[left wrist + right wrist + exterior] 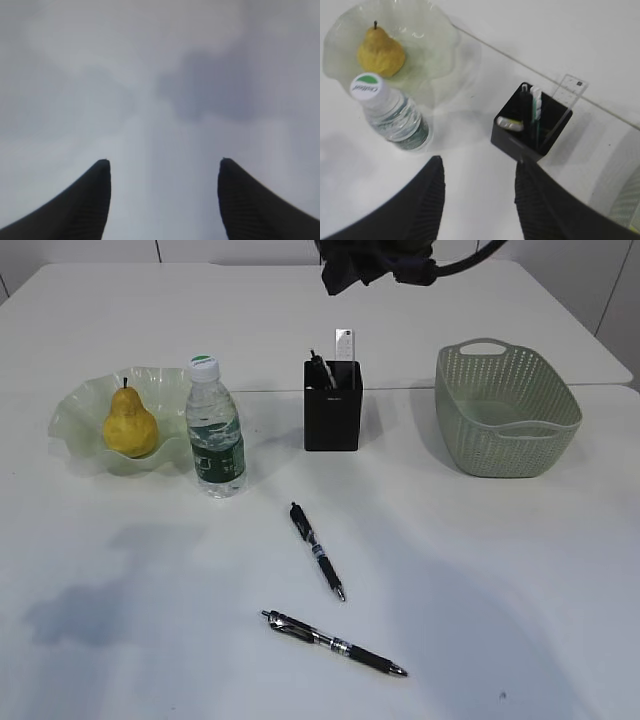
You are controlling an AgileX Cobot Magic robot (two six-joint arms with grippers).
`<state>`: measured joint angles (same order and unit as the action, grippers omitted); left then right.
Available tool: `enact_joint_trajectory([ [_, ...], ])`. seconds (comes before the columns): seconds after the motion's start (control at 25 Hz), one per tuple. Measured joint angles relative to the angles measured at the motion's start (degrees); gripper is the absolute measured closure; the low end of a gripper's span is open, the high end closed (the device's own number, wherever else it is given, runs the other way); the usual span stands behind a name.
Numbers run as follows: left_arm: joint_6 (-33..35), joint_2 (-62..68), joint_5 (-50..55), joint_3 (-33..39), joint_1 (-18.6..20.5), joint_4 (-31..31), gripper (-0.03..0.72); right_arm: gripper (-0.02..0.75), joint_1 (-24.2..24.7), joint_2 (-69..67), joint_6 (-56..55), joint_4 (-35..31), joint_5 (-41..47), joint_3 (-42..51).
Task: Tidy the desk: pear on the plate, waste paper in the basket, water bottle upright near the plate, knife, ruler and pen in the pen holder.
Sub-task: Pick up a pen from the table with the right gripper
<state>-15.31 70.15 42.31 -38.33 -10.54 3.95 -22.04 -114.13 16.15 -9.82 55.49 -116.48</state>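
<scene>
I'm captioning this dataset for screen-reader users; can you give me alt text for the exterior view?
Two black pens lie loose on a white desk. Behind them, left to right: a yellow pear on a ruffled pale green glass plate, an upright clear water bottle, a black square pen holder and a sage-green basket.

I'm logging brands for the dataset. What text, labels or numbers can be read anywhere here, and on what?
White cap of the clear plastic water bottle: green script, too blurred to read.
Bottle's dark green label: print too small.
Clear plastic ruler in the black square pen holder: scale marks, no legible numbers.
</scene>
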Motion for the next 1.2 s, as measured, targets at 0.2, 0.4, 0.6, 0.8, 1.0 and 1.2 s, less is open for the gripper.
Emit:
enact_joint_trajectory([
  [0.2,0.0,0.0,0.4,0.0,0.0,0.0,0.214,0.392,-5.4,1.4,-3.1,4.0,7.5,-0.1],
  [0.4,0.0,0.0,0.9,0.0,0.0,0.0,0.214,0.392,-9.1,1.4,-3.9,6.7,13.1,-0.1],
  [0.6,0.0,0.0,1.4,0.0,0.0,0.0,0.214,0.392,-11.5,1.6,-3.3,7.6,15.0,4.1],
  [0.8,0.1,0.0,1.6,0.0,0.0,0.1,0.214,0.392,-14.1,1.6,0.7,8.0,15.2,12.5],
  [1.0,0.1,0.0,1.6,0.0,0.0,0.4,0.214,0.392,-17.2,1.6,5.8,8.0,14.9,19.4],
  [1.2,0.1,0.0,1.6,0.0,0.0,1.3,0.214,0.392,-17.8,1.6,10.7,8.0,13.1,24.0],
])
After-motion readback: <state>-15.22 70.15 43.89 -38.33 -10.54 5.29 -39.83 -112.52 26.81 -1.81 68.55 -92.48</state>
